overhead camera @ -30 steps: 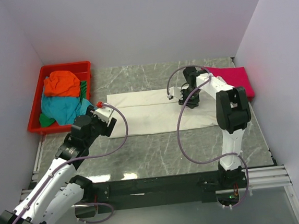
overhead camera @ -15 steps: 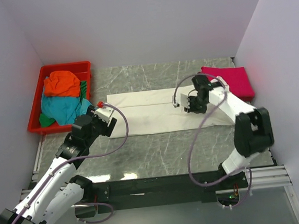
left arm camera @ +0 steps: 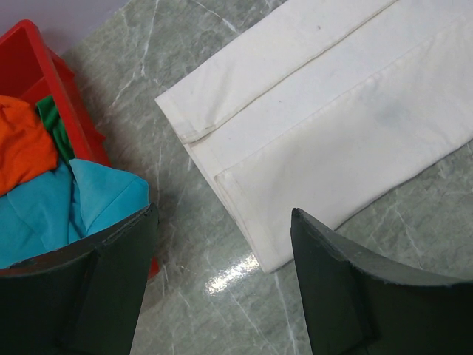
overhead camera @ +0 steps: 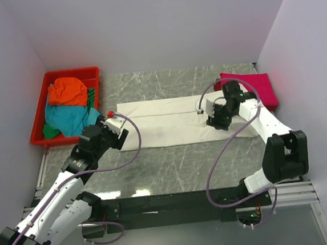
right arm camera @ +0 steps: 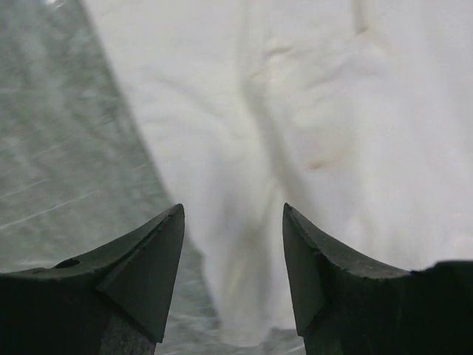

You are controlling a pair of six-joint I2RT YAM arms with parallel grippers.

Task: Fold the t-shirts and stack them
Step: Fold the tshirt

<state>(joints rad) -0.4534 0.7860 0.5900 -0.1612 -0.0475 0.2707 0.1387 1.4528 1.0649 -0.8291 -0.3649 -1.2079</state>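
cream-white t-shirt (overhead camera: 169,122): laid flat on the tabletop (overhead camera: 173,167) as a long folded band, with a lengthwise fold edge seen along it.
left gripper (left arm camera: 222,222): held spread wide above the near left corner of the cream-white t-shirt; nothing is pinched, and bare tabletop is seen between its fingers.
right gripper (right arm camera: 233,214): held apart over the right part of the cream-white t-shirt near its edge; no cloth is caught between the fingers.
red tray (overhead camera: 39,107): set at the far left of the tabletop, just beside the left end of the cream-white t-shirt.
orange t-shirt (overhead camera: 68,90): bunched at the far end of the red tray.
teal t-shirt (overhead camera: 66,118): crumpled in the near end of the red tray, with one fold draped over the rim toward the left gripper.
green cloth (overhead camera: 91,96): tucked between the orange and teal t-shirts.
magenta-pink t-shirt (overhead camera: 252,89): folded flat at the far right corner, just beyond the right arm.
in the way: the right end of the cream-white t-shirt is partly covered by the right arm in the top view; a purple cable (overhead camera: 213,169) is looped above the near tabletop.
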